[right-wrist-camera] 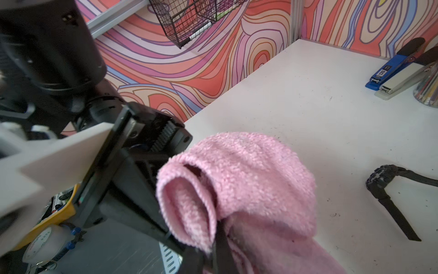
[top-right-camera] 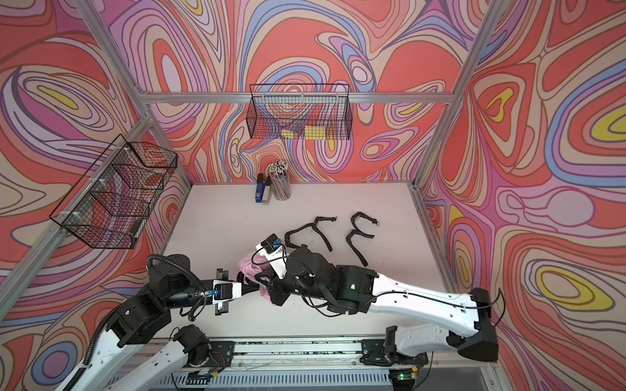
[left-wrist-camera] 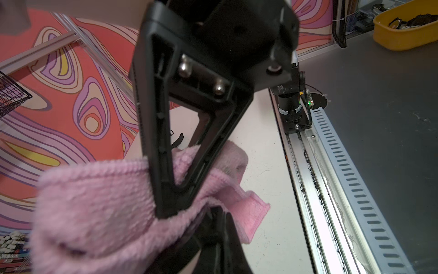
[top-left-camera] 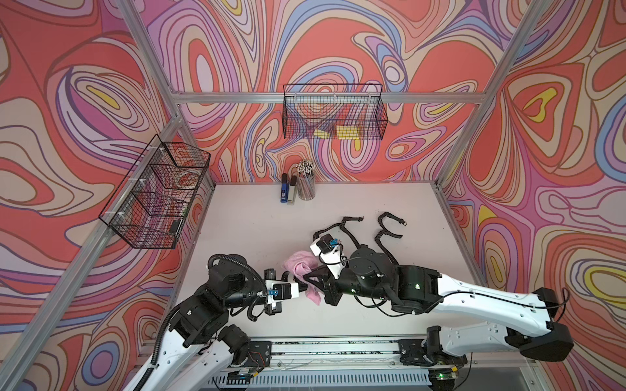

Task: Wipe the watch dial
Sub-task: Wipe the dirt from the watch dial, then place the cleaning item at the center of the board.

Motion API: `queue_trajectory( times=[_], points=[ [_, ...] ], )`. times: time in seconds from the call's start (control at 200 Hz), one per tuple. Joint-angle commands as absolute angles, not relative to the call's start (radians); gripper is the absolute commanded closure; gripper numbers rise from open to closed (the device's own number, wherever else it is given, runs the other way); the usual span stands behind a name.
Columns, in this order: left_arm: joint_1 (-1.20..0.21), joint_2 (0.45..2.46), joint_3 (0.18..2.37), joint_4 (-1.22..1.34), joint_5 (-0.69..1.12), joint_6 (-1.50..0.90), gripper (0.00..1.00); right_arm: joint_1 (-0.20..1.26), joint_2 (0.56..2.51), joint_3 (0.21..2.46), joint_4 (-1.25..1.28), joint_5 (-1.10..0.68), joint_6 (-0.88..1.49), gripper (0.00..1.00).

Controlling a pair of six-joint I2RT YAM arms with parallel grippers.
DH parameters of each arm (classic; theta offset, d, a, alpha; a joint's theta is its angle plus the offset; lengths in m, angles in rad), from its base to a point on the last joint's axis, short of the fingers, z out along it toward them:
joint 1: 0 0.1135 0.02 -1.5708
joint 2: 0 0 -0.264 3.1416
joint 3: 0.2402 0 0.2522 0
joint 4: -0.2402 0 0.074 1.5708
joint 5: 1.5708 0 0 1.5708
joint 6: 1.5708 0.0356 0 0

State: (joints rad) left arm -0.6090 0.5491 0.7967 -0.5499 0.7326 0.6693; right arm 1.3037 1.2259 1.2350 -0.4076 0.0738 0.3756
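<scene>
The walls (top-left-camera: 305, 40) carry a swirling pattern in coral, pink, lilac, blue and yellow. Aluminium frame bars (top-left-camera: 237, 98) run along their edges. In both top views the white table (top-left-camera: 257, 220) fills the middle. One black wire basket (top-left-camera: 333, 111) hangs at 12 o'clock and a second basket (top-left-camera: 155, 196) at 10 o'clock. The light is even.

Only the blue stapler (right-wrist-camera: 391, 68), at 12 o'clock on the worktop (right-wrist-camera: 308, 106), bears lettering: white characters resembling "50", too small to be sure.
</scene>
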Motion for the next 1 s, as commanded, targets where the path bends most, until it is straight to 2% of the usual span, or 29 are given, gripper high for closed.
queue_trajectory(
  times=[0.0, 0.23, 0.546, 0.996],
  points=[
    [-0.607, 0.545, 0.83, -0.495, 0.724, 0.683, 1.0, 1.362, 1.224, 1.257, -0.448, 0.061, 0.392, 1.0],
    [-0.607, 0.555, 0.831, -0.485, 0.732, 0.683, 1.0, 1.374, 1.239, 1.225, -0.405, 0.082, 0.389, 1.0],
    [-0.607, 0.543, 0.822, -0.481, 0.743, 0.672, 1.0, 1.239, 1.337, 1.271, -0.391, -0.069, 0.318, 1.0],
    [-0.607, 0.517, 0.813, -0.479, 0.742, 0.663, 1.0, 1.07, 1.333, 1.185, -0.396, -0.107, 0.343, 1.0]
  ],
)
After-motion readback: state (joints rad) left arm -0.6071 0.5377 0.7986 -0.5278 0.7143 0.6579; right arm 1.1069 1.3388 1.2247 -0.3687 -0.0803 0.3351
